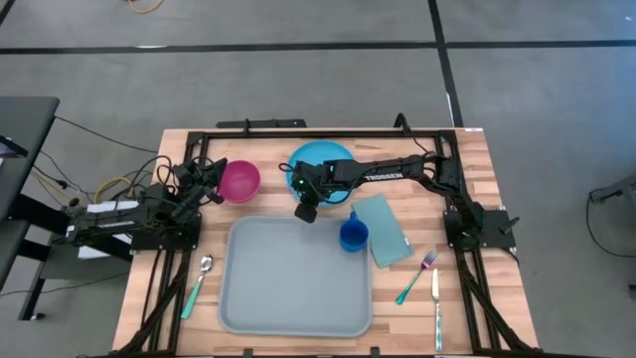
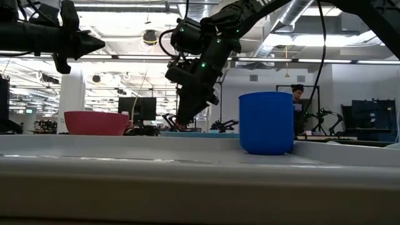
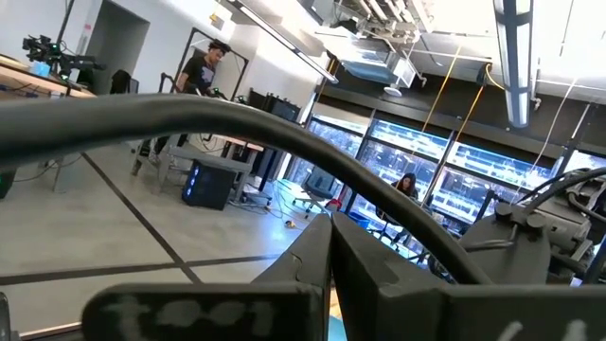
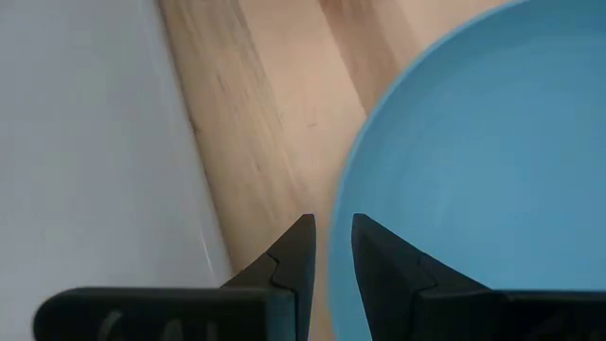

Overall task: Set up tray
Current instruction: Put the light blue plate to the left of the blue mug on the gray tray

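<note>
Your tray (image 1: 288, 278) lies flat at the table's (image 1: 477, 149) near edge, stiff, light and slick, best pinched at its rim, while the right gripper (image 4: 327, 248) is part open at the plate's (image 4: 473, 161) rim and the left gripper, parked at the left edge, is closed.

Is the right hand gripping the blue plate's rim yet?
Not yet: the right wrist view shows the right hand with its fingers astride the plate rim, a gap still visible.

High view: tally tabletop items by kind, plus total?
tray: 1
plate: 1
bowl: 1
cup: 1
napkin: 1
spoon: 1
fork: 1
knife: 1
Total: 8
</note>
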Available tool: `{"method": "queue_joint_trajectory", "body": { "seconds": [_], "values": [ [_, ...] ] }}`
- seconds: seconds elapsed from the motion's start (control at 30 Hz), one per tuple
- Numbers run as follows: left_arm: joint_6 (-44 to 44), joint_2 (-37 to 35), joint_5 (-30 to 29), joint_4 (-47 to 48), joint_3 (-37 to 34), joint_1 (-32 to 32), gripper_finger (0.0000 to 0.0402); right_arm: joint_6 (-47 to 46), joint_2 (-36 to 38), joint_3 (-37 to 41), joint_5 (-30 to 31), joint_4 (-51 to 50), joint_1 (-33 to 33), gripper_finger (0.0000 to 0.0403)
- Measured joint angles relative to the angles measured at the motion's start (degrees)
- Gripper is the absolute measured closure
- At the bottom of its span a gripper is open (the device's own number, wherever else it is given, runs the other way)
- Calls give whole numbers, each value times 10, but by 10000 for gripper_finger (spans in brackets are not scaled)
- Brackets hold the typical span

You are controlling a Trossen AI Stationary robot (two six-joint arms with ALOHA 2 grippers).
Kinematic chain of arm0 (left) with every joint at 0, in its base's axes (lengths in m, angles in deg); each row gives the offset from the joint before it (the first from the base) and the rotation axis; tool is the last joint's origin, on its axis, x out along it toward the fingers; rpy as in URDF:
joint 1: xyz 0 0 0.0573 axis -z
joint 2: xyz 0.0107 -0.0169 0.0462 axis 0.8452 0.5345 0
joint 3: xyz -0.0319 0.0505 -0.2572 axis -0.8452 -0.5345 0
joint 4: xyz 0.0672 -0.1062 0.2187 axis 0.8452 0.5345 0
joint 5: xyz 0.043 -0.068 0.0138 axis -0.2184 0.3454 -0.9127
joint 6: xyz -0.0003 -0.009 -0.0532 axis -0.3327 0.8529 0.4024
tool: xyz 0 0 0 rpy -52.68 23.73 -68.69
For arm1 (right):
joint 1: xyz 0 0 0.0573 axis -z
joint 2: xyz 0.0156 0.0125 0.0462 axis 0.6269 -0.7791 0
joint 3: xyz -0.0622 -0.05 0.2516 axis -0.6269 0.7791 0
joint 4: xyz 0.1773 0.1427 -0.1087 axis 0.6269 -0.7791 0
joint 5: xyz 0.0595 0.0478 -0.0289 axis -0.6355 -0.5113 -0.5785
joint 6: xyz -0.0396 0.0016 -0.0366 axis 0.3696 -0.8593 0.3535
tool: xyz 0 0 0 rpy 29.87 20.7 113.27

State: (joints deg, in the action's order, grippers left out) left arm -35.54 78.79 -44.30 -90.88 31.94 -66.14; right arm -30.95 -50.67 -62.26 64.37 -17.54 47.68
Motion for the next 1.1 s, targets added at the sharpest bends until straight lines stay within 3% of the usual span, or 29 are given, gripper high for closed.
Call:
{"method": "queue_joint_trajectory", "body": {
  "seconds": [0.73, 1.1],
  "values": [
    [0, 0, 0, 0, 0, 0, 401, -16, -37, 0, 51, 25, -5, 335],
    [0, 0, 0, 0, 0, 0, 401, -16, -49, -1, 47, 22, -5, 335]
  ]
}}
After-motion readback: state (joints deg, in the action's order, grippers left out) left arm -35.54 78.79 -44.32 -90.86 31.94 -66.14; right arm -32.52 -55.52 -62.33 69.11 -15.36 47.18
